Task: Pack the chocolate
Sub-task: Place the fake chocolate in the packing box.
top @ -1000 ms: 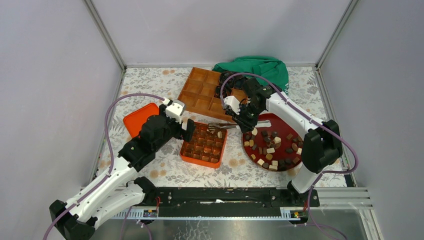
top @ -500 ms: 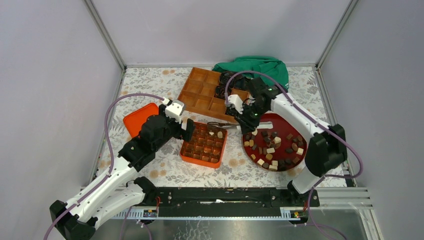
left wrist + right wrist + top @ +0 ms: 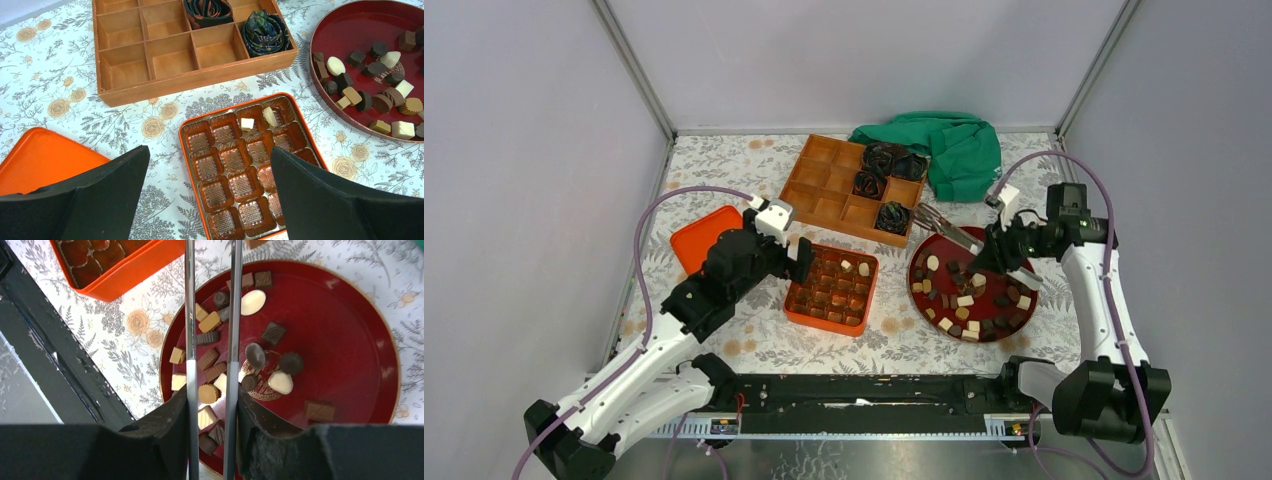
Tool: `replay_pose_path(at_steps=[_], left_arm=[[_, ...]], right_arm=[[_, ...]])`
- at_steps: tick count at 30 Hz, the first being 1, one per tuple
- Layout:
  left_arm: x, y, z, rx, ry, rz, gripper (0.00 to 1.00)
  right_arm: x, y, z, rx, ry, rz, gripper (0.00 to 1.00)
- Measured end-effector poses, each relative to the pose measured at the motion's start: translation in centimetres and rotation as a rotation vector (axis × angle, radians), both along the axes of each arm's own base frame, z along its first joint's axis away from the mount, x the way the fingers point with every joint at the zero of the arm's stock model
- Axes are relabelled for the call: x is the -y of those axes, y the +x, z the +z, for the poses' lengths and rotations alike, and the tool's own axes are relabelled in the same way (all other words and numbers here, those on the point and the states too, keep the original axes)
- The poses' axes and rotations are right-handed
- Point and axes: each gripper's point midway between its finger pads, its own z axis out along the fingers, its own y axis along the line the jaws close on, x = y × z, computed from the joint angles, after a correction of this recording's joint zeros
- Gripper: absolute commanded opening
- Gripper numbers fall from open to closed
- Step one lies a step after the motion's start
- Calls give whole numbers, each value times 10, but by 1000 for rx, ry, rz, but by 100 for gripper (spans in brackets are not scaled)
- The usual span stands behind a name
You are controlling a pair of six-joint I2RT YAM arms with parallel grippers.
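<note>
On the floral table (image 3: 724,160), a wooden divider tray (image 3: 824,185) sits far centre. The red plate (image 3: 350,340) lies to the right and holds most of the chocolate (image 3: 252,302), with dark, tan and cream pieces scattered loose. Left of it, the orange box (image 3: 824,321) has two cream pieces in far cells. The left gripper (image 3: 209,155) hovers spread wide at the box's left edge. The right gripper (image 3: 212,395) clamps metal tongs (image 3: 189,315) above the plate.
</note>
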Motion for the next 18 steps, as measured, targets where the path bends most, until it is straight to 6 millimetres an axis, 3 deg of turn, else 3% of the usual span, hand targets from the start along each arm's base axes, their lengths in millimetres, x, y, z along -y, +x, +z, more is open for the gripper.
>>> replay_pose_path(at_steps=[6,18], left_arm=[[0,0,-2,-5,-1,0,99],[0,-3,5,13,-20,-6,99]], right_arm=[[10,-14,-15,-23,-69,1,39],[71,-38,-51,-116,-388,-70,40]])
